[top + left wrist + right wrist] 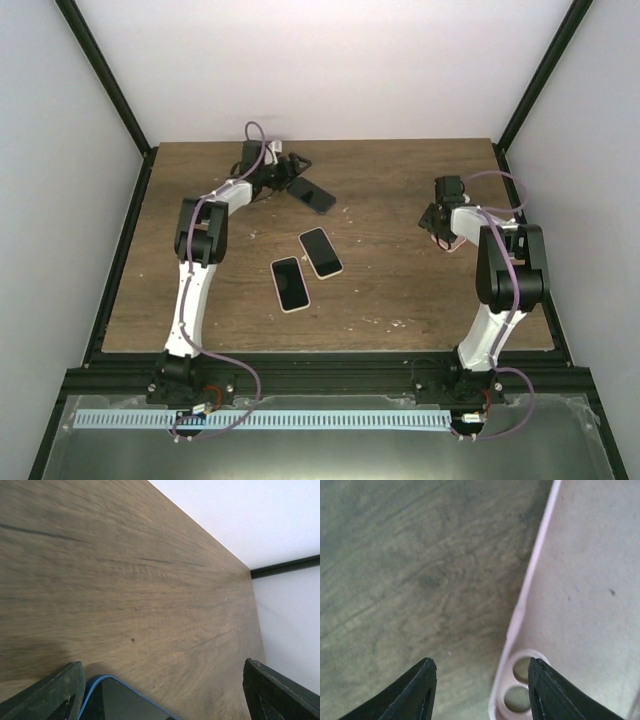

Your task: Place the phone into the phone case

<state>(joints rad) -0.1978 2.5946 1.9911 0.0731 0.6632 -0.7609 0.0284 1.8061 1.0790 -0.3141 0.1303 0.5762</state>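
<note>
Left gripper [161,664] gapes wide, empty, a blue-edged phone [115,701] beside one finger, bare table [125,580] ahead; right gripper [481,661], half open and empty, straddles the rim of the pink phone case [580,580]. Only overhead shows two more phones [290,284].

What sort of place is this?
Probably a robotics test booth: a left arm and right arm bolted along a wooden table, plain white walls in a black frame, phones laid out.

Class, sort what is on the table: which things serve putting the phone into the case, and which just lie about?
For the job: blue-edged phone, far left; pink case, right.
Lying about: near middle phone; far middle phone.
</note>
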